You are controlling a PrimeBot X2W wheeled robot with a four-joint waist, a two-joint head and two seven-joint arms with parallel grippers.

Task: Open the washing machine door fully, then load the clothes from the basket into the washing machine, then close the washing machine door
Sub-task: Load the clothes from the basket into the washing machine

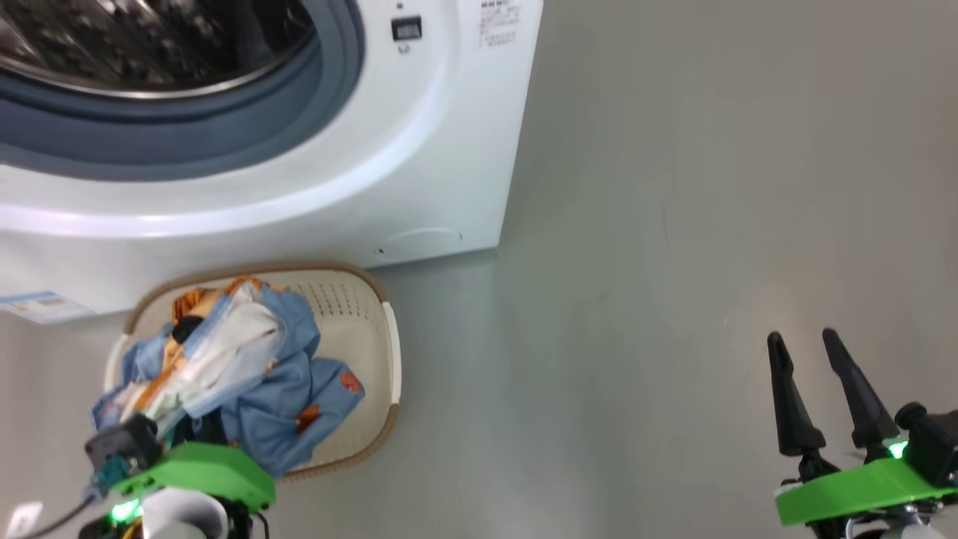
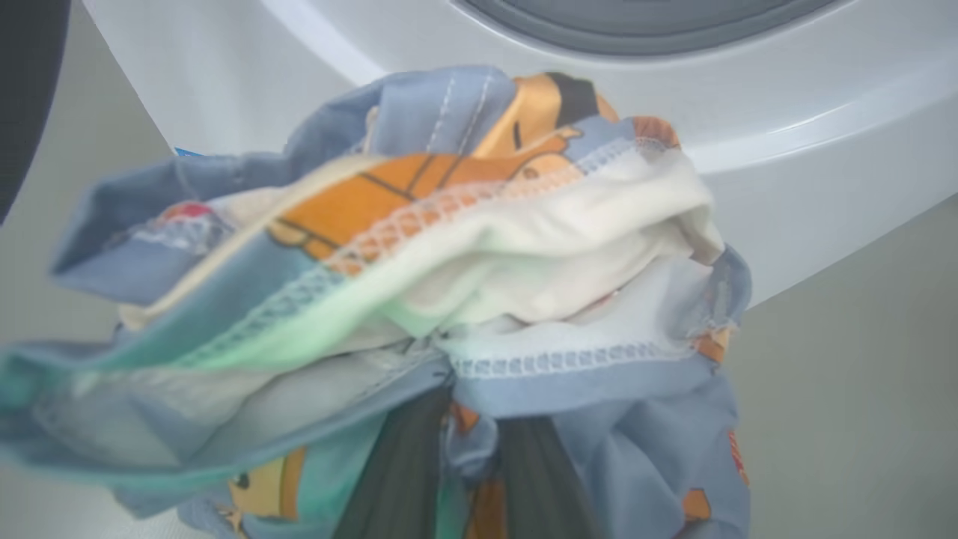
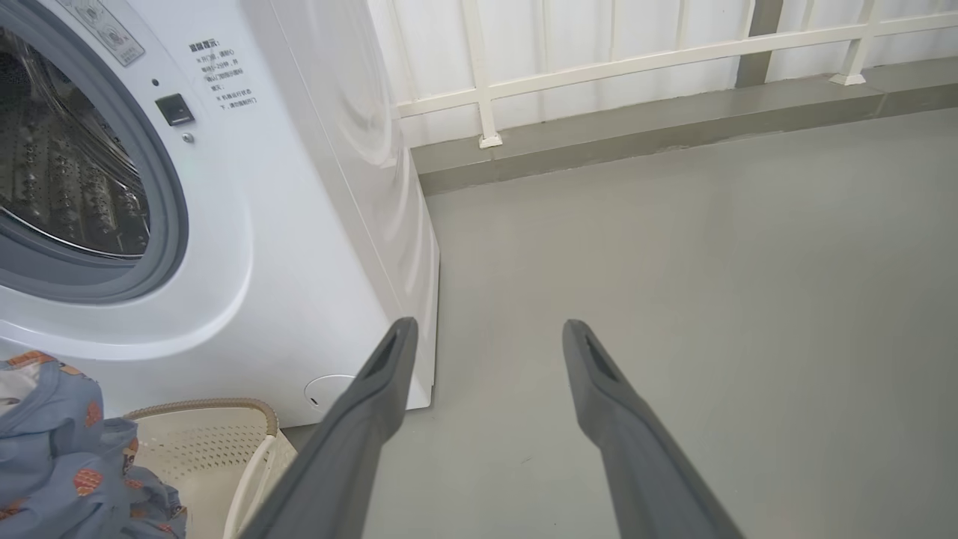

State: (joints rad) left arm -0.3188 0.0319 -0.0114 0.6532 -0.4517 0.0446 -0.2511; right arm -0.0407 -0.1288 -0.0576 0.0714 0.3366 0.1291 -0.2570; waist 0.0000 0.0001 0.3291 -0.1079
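Blue label sticker (image 1: 41, 305) sits far left in head view, low on the white front of the washing machine (image 1: 419, 150). Just right of it is the L gripper (image 2: 479, 419), w/ its green mount (image 1: 202, 468) at the near edge of the basket (image 1: 359, 314).

In L wrist view its two dark fingers (image 2: 397, 479) run up into the clothes (image 1: 254, 374) and are pinched on them. Lt-blue fabric w/ orange and white parts folds over both fingers, and the tips are buried. The bundle is bunched over the near-left half of the basket. Can't tell if its lowest part is clear of the basket bottom.

The basket stands on the floor (image 1: 673, 262) just in front of the machine. It has a brown rim (image 1: 382, 434) and a white handle (image 1: 394, 359) on its R side. Its far-right part shows cream perforated wall.

Above, the machine takes up the upper left. Its mouth is uncovered, w/ the steel drum (image 1: 150, 45) showing inside and the grey-blue gasket (image 1: 187, 142) around it. Right of the gasket is a small black latch square (image 1: 406, 28), then printed text. The round cover (image 1: 423, 241) is low on the front, near the basket's far rim.

Right of the machine is grey floor. R wrist view also shows a white railing (image 3: 599, 67) on a raised kerb behind.

R gripper (image 1: 802, 337) is at lower right, well apart from basket and machine. Its fingers are spread wide w/ nothing btwn them, above the floor.
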